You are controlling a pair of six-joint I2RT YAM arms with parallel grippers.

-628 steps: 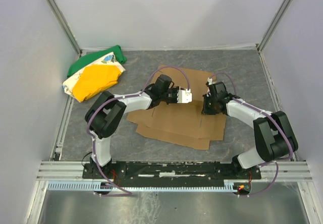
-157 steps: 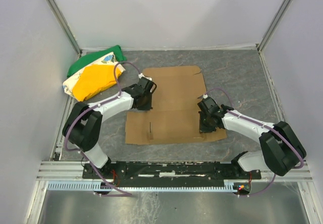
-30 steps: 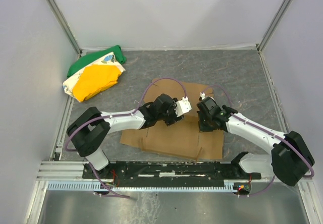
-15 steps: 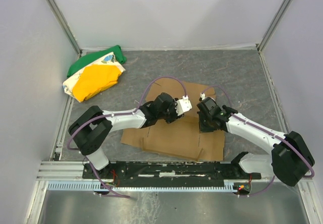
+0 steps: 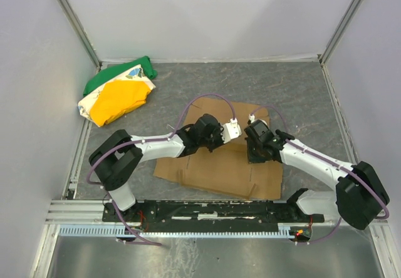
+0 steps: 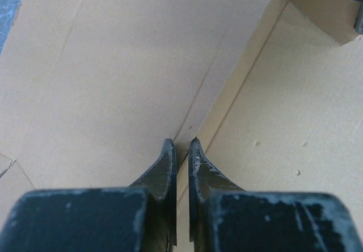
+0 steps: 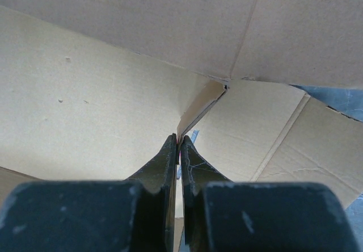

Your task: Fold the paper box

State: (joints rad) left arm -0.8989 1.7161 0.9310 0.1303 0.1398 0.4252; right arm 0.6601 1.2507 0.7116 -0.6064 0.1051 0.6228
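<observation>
Well, 1 paper box (image 5: 219, 171): plain brown card, matte, die-cut sheet w/ straight crease lines, slots and flaps. It lies mid-worktop (image 5: 301, 96), just ahead of the arm bases, mostly flat. Wrist views show one panel folded up off the base along a crease, a few small dents in the surface, and a short corner flap standing by the right fingers.

The worktop is grey, mottled, stone-look. There is 1 cloth bundle (image 5: 116, 93), soft and crumpled, green, yellow and white, at the far-left corner, well apart from the box.

There are 2 arms, white links w/ black joints, and a purple cable loops over each. The left arm (image 5: 156, 146) has its elbow out to the left and its forearm runs right toward centre. The right arm (image 5: 307, 156) has its elbow far right and its forearm runs left. Both wrists sit over the far part of the box, near each other but apart, and point down at the card.

Each arm has 2 dark, tapered, scuffed fingers. The left fingers (image 6: 167, 167) are closed to a thin slit, w/ the edge of the raised panel in it, so they pinch the box. The right fingers (image 7: 190, 161) are pressed nearly together, tips at the edge of the corner flap; can't tell if the card is actually nipped.
</observation>
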